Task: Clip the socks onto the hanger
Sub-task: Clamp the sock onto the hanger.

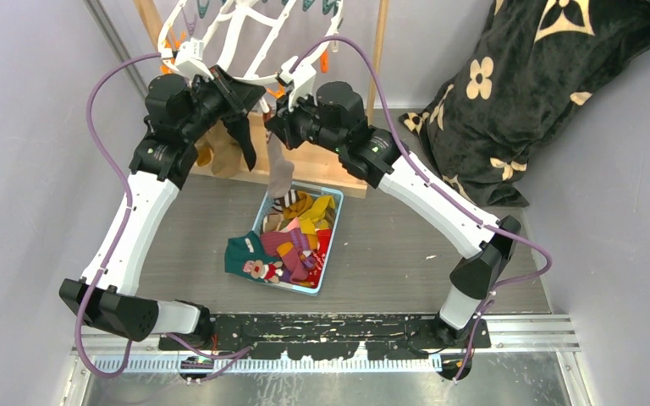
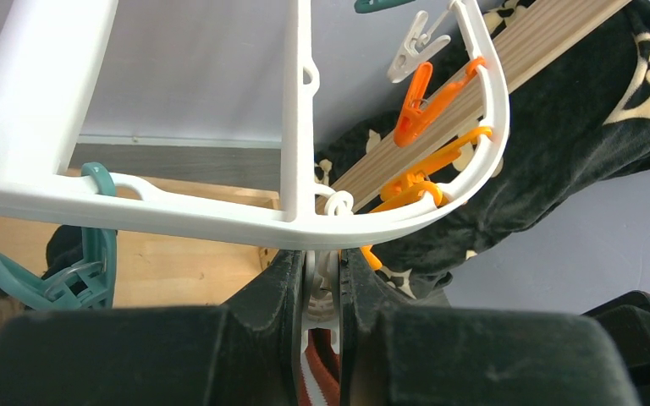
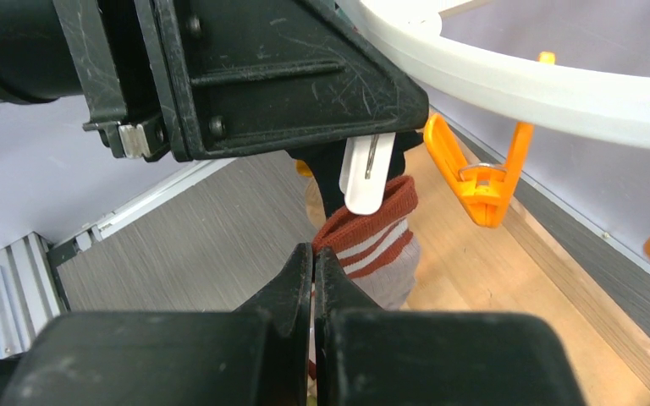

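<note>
A grey sock [image 3: 372,241] with a red-and-white striped cuff hangs below the white hanger [image 1: 237,34], over the basket. My right gripper [image 3: 313,251] is shut on the edge of its cuff. My left gripper [image 2: 323,258] sits just under the hanger's rim [image 2: 220,220], shut on a white clip [image 2: 322,292]. The striped cuff [image 2: 315,385] shows right below that clip. In the right wrist view the clip's white tip [image 3: 364,178] touches the top of the cuff. Seen from above, both grippers meet under the hanger, left [image 1: 258,91] and right [image 1: 281,127].
A blue basket [image 1: 262,216] full of several coloured socks [image 1: 292,241] stands below. Orange clips [image 3: 482,182] and a teal clip [image 2: 76,279] dangle from the rim. The wooden stand [image 1: 330,169] is behind, and the black flowered blanket [image 1: 542,85] lies at the right. Dark and tan socks [image 1: 228,152] hang on the left.
</note>
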`<state>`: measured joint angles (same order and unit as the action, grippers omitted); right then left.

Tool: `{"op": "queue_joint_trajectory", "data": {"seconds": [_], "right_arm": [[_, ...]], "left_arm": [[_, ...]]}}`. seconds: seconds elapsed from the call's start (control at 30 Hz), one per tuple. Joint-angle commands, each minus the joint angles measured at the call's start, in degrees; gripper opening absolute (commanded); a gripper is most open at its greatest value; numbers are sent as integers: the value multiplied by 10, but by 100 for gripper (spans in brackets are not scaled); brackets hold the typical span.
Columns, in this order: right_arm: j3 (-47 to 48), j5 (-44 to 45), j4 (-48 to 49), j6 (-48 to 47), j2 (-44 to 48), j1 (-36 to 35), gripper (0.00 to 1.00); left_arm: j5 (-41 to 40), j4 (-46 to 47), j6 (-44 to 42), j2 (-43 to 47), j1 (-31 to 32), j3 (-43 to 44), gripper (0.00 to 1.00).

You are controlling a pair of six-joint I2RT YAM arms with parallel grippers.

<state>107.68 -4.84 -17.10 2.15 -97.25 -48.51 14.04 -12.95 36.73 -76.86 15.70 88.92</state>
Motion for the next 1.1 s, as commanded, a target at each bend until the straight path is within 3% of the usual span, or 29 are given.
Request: {"op": "queue_joint_trajectory", "data": {"seconds": [0.0, 1.07], "right_arm": [[36, -1, 37, 6, 3, 2, 1], [115, -6, 17, 3, -47, 3, 1]], "left_arm": [[-19, 29, -16, 12, 2, 25, 0], [-21, 21, -18, 14, 6, 26, 0]]}}
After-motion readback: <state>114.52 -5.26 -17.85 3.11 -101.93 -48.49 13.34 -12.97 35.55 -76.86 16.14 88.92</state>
